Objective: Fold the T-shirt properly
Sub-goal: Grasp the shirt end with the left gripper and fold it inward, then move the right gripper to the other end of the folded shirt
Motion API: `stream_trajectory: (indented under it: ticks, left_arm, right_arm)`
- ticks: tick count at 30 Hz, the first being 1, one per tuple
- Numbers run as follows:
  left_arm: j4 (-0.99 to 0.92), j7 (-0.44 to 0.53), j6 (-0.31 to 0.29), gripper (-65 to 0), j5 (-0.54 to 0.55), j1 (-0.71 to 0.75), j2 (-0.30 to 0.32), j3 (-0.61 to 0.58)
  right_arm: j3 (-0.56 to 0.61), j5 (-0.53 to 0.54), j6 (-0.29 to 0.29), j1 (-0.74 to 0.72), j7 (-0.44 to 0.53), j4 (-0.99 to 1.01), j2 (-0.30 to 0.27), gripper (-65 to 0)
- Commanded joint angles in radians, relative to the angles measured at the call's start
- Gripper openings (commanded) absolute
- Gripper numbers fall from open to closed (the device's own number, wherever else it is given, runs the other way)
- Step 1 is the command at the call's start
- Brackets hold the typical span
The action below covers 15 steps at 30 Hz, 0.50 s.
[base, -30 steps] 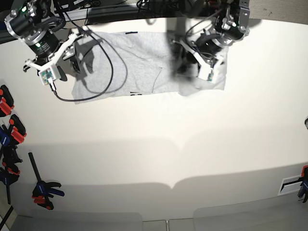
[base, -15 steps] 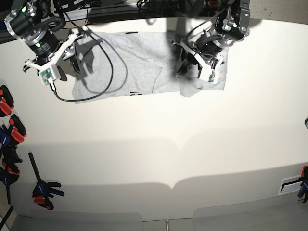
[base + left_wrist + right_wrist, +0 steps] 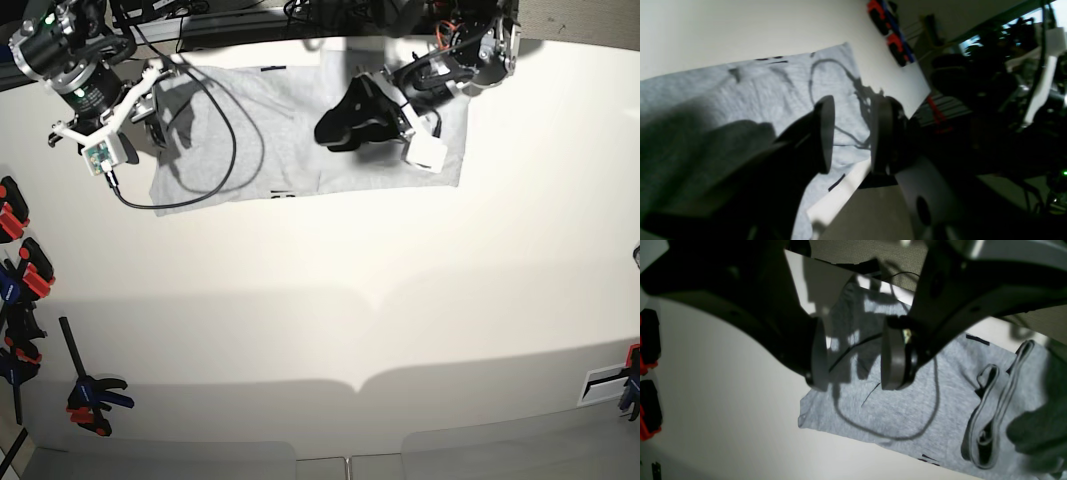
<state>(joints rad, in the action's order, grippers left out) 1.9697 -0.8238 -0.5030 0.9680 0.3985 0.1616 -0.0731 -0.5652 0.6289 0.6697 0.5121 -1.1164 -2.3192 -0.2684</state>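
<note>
The light grey T-shirt (image 3: 270, 130) lies flat along the table's far edge, with a straight fold edge running down its middle and bits of black lettering at its near hem. My left gripper (image 3: 338, 125) hovers over the shirt's middle. In the left wrist view it (image 3: 851, 133) is open with nothing between its fingers, and the shirt (image 3: 773, 86) lies below. A shadowed hump of grey cloth fills the lower left of that view. My right gripper (image 3: 160, 110) hangs over the shirt's left end. It (image 3: 853, 353) is open and empty above the fabric (image 3: 900, 406), with the collar band (image 3: 990, 413) to the right.
A black cable (image 3: 232, 150) from the right arm loops over the shirt's left half. Red and blue clamps (image 3: 20, 270) line the table's left edge, with another clamp (image 3: 95, 395) nearer the front. A white slotted plate (image 3: 605, 380) sits at the right edge.
The left gripper has let go of the cloth, opened, and swung left over the shirt's middle. The shirt's right part now lies flatter. The right arm has not moved.
</note>
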Motion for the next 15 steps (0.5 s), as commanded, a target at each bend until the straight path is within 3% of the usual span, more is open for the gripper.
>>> stream_trajectory:
  ticks: [1, 6, 10, 15]
  left_arm:
    - [0.018, 0.037, -0.014, -48.4, 0.016, -0.008, 0.000, -0.001]
    - [0.018, 0.040, -0.013, -48.4, -0.132, -0.027, 0.000, 0.008]
    - [0.018, 0.040, -0.005, -48.4, -0.264, -0.033, 0.003, 0.035]
    - [0.018, 0.018, 0.037, -48.4, -0.404, -0.030, 0.003, 0.040]
  right_arm:
    - [-0.005, 0.010, -0.013, -0.003, 0.024, -0.018, -0.012, -40.0]
    - [-0.005, 0.010, -0.016, -0.003, 0.036, -0.018, -0.011, -40.0]
    - [-0.005, -0.042, -0.023, -0.003, 0.124, -0.017, -0.011, -40.0]
    - [-0.005, -0.205, -0.158, -0.006, 0.338, 0.062, -0.011, -40.0]
